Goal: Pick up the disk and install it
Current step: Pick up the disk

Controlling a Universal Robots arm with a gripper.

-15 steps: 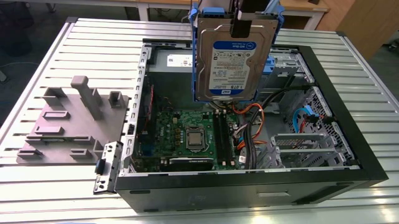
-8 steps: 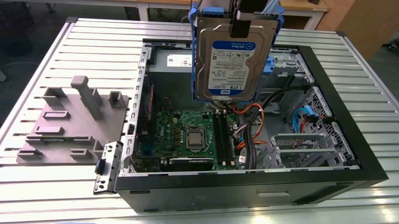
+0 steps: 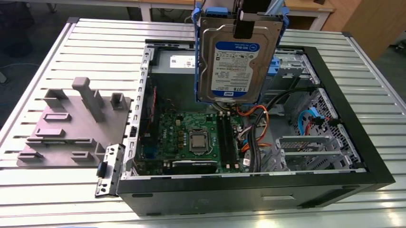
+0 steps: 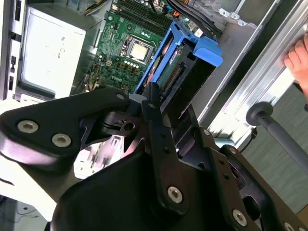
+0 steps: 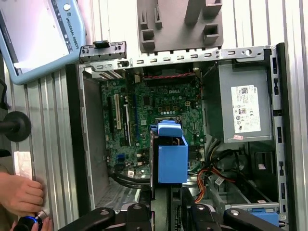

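Above the open black computer case (image 3: 254, 187), my gripper (image 3: 244, 27) clamps the silver-grey, blue-railed disk (image 3: 231, 66) upright, probably to clear cables (image 3: 255, 137).

The disk (image 3: 238, 61) hangs clear over the open motherboard (image 3: 190, 137); cables (image 3: 252, 142) crowd the exterior view's right.

The desk (image 3: 44, 190) under me is a ribbed silver-grey metal top. An open black computer case (image 3: 254, 192) lies on its side in the middle of it. Just beside the case, on the exterior view's left, sits a grey moulded fixture (image 3: 70, 128) with upright posts.
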